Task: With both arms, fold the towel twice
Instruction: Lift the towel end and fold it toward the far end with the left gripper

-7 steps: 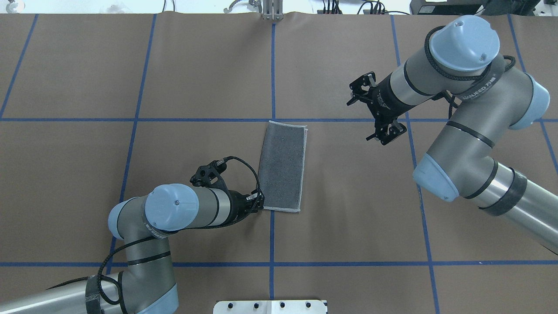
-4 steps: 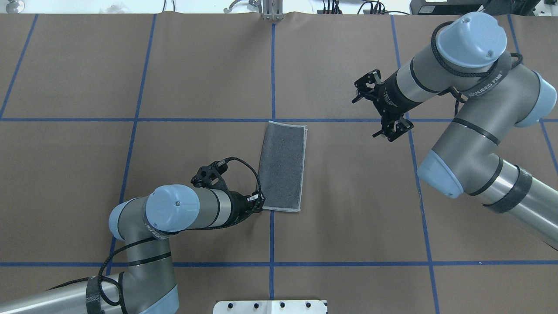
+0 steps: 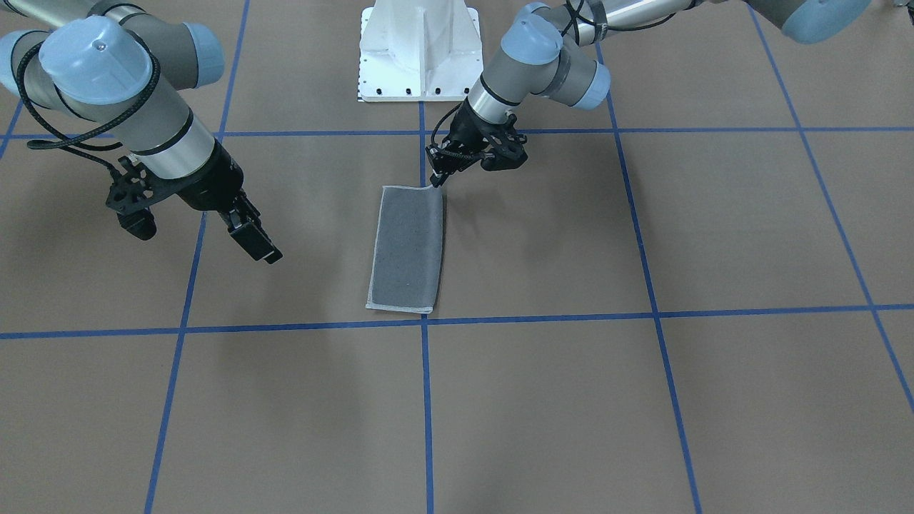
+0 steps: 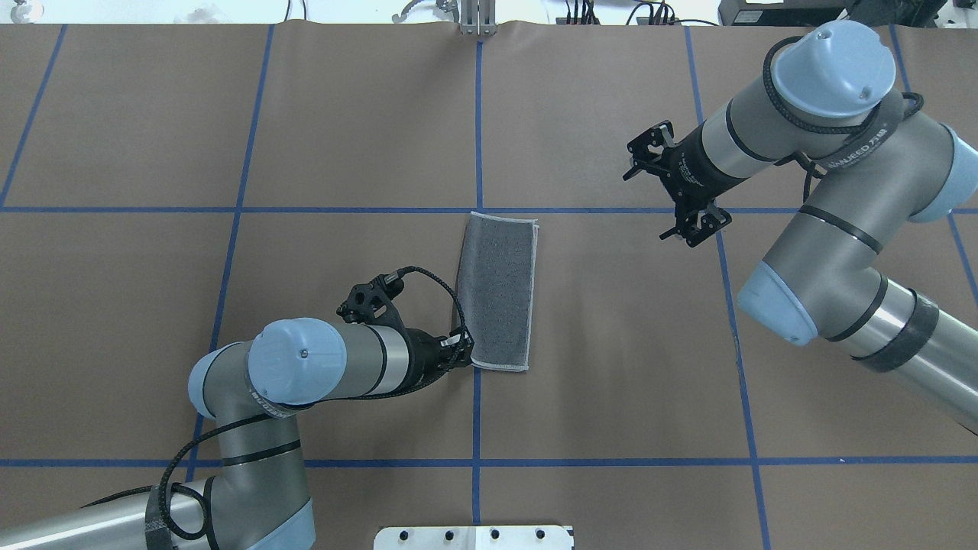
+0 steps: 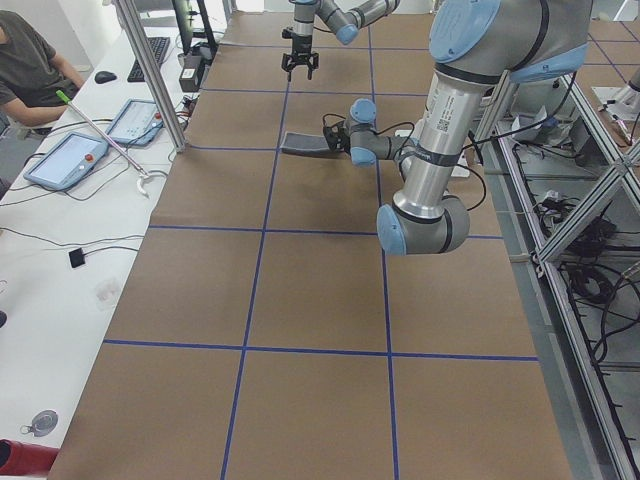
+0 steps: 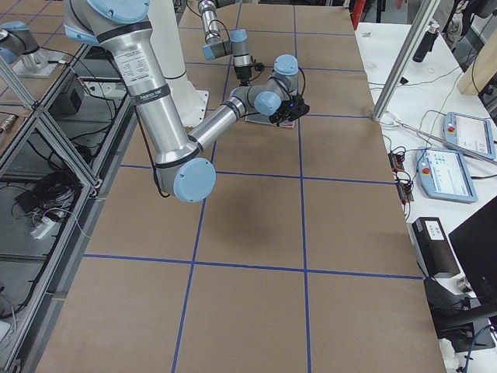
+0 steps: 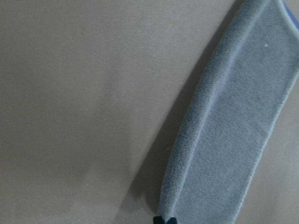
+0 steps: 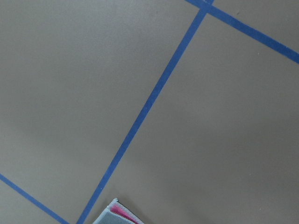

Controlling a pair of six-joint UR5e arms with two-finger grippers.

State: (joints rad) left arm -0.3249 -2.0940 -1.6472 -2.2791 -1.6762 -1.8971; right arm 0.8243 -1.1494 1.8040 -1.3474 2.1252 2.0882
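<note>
Overhead exterior view: the towel (image 4: pixel 497 294) lies as a narrow strip, dark grey face up, at the middle of the table (image 4: pixel 153 305), its long side running from 6 to 12 o'clock and its far end just short of a blue tape line (image 4: pixel 344 209). It is already folded once, and the right wrist-mounted view shows a sliver of pink (image 8: pixel 122 211) between the layers at one corner. The left gripper (image 4: pixel 461 356) is at the strip's 7 o'clock corner. In the left wrist-mounted view its fingertips (image 7: pixel 159 219) are pressed together on that corner, and the long edge rides up off the table with a shadow under it. A second ago that corner lay flat and further out; it has now been drawn in and lifted slightly, so the pinch looks secure and the second fold seems to be starting. The right gripper (image 4: pixel 694 227), fingers spread and holding nothing, sits well apart at about 2 o'clock from the towel and has backed a little further away over the last second. The near end must travel toward 12 o'clock, and with only one corner held the 5 o'clock corner may lag and skew the fold.
</note>
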